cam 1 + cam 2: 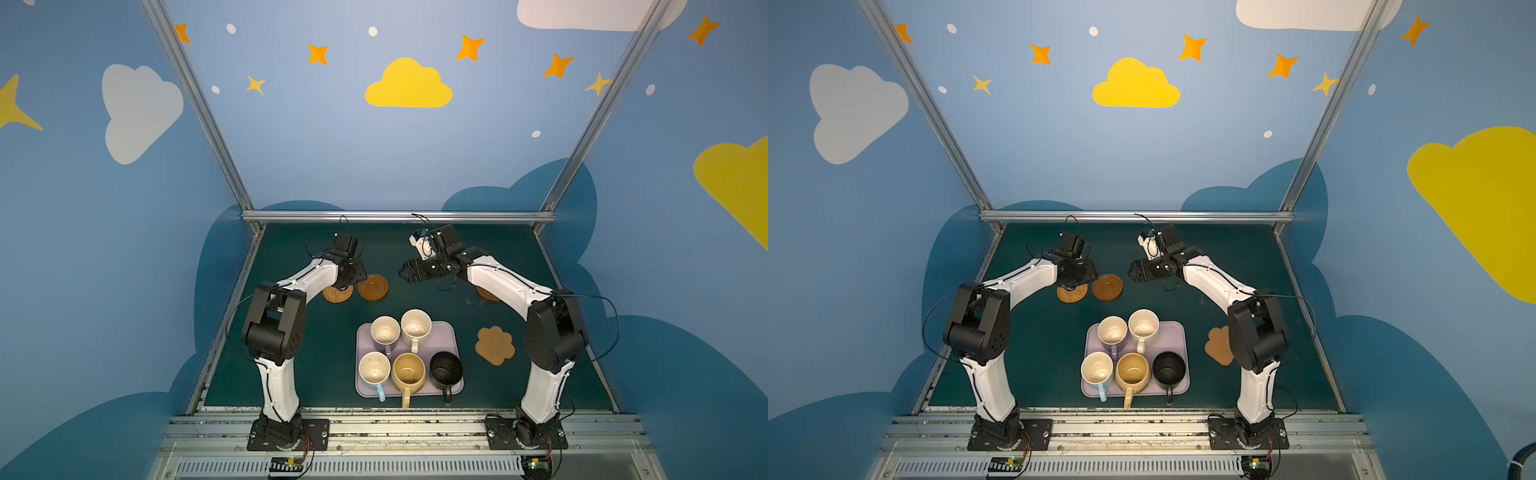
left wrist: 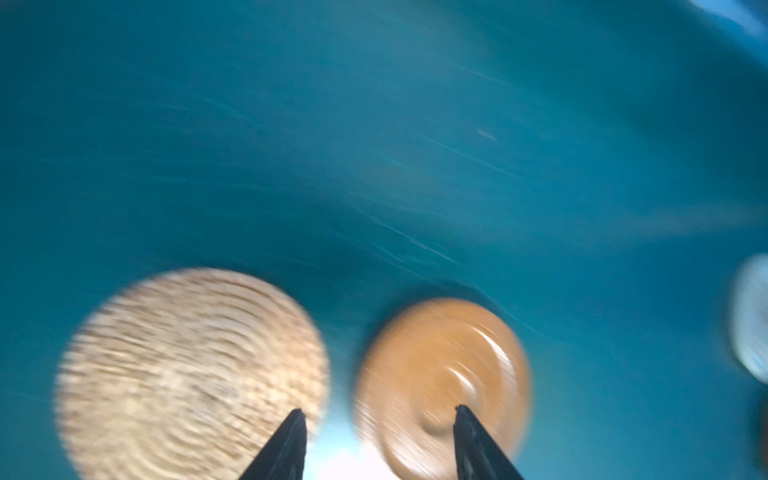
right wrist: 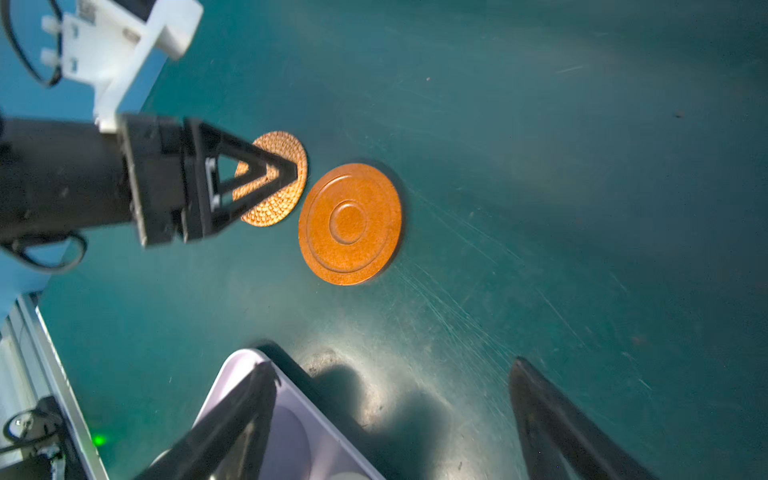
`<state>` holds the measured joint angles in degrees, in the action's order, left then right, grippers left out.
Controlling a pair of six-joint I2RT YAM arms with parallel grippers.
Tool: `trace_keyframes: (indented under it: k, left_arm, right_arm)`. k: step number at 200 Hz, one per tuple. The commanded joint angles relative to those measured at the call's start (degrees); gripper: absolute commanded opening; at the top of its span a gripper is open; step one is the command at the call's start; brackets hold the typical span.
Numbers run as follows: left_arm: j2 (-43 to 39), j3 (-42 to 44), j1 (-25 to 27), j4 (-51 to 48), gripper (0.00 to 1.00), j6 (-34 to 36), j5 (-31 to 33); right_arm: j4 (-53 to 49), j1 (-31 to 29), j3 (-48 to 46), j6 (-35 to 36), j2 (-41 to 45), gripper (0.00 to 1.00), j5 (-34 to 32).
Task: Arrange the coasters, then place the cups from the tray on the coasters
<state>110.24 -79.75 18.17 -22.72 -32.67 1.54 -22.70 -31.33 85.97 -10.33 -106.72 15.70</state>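
The left gripper [image 2: 378,409] points down over the seam between the tan woven round coaster [image 1: 334,296] and the dark-brown grooved wooden disc [image 1: 372,286]. These lie just beside each other on the dark green tabletop [image 1: 324,340]. Its jaws stand parted and empty. The left wrist view is blurred, so I cannot confirm contact. I judge this posture suits spacing the two mats, since each needs room for a mug.

The right gripper [image 3: 392,363] is above bare tabletop, jaws wide and empty, clear of the work. A second brown disc [image 1: 486,294] shows partly under the right arm. The tan paw-shaped cork coaster [image 1: 494,345] lies near the pale lilac rectangular tray [image 1: 449,336].

All five handled mugs [image 1: 409,370] stand upright on the tray with handles toward the near edge, which I judge favours a later grasp. Coaster arrangement is the step in hand.
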Motion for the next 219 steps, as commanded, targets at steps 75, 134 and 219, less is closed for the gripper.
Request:
trace_keyframes:
  k: [75,134,219]
  left_arm:
    - [11.0,-13.6,5.7,-10.9,0.59,4.4,-3.8]
    - [15.7,-16.1,6.2,-11.3,0.59,4.6,-4.9]
    - [17.0,-17.9,8.3,-11.5,0.57,2.9,-6.6]
  right_arm:
    - [0.8,2.9,-4.9,-1.6,5.7,0.88,-1.3]
    - [1.4,5.5,-6.8,-2.5,5.5,0.88,1.7]
    - [0.3,5.8,-5.8,-1.0,3.1,0.87,5.2]
